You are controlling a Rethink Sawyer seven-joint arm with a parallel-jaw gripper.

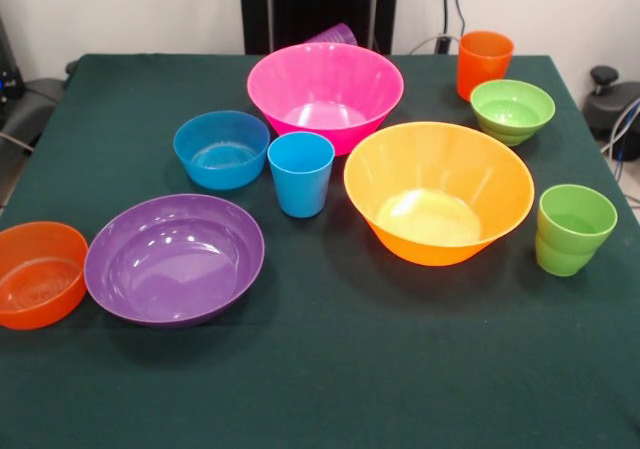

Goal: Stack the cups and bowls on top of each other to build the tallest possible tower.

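- Nothing was stacked yet; all cups and bowls stood apart on the table, so the task was at its first step.
- The gripper did not show in the front view, so its state could not be told.
- The pink bowl stood at the back, the purple cup half hidden behind it.
- The yellow bowl sat right of centre, the blue cup just beside it, and the blue bowl to the left.
- The purple bowl and orange bowl sat at the front left, almost touching.
- The orange cup, green bowl and green cup stood on the right.
- Probably the next move called for choosing a wide base, perhaps a large bowl.
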